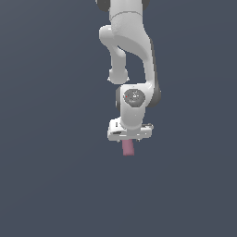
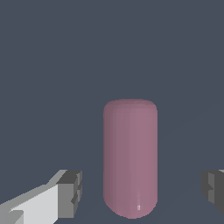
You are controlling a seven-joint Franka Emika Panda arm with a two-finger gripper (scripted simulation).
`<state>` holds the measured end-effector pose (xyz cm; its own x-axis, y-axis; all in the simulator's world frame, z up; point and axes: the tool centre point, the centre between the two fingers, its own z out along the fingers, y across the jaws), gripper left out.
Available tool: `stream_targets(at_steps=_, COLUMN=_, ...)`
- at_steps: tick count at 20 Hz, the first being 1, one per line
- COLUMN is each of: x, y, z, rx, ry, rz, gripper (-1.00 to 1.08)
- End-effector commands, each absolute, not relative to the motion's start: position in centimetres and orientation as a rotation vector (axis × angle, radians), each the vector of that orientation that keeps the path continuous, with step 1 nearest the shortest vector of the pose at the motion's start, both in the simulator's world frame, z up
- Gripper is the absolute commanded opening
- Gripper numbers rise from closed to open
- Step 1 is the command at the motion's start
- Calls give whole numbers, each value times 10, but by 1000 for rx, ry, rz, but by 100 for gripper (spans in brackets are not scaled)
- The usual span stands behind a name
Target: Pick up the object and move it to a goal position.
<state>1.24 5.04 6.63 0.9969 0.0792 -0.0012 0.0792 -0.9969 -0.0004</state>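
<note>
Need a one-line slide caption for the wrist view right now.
Wrist view: open gripper straddling the dusty-pink peg, a gap between each fingertip and the peg, plain dark-grey surface behind.

gap: wide on both sides between fingers [image 2: 70, 192] and pink peg [image 2: 130, 157] | obstacle: only the peg, between the spread jaws | surroundings: plain dark surface [image 1: 46, 185]

A dusty-pink peg [image 2: 130, 157] with rounded ends lies between the tool's [image 2: 142, 190] two grey fingertips [image 2: 70, 192], which stand wide apart and clear of it.
</note>
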Motion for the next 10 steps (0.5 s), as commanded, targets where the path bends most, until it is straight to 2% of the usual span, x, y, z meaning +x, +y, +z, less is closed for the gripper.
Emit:
stream_targets(at_steps=1, x=12, y=50, z=64, rx=-3139, ry=-124, rz=2, gripper=100)
stream_targets(at_steps=10, x=11, y=50, z=25, rx=-3139, ry=-124, rz=1, gripper=100)
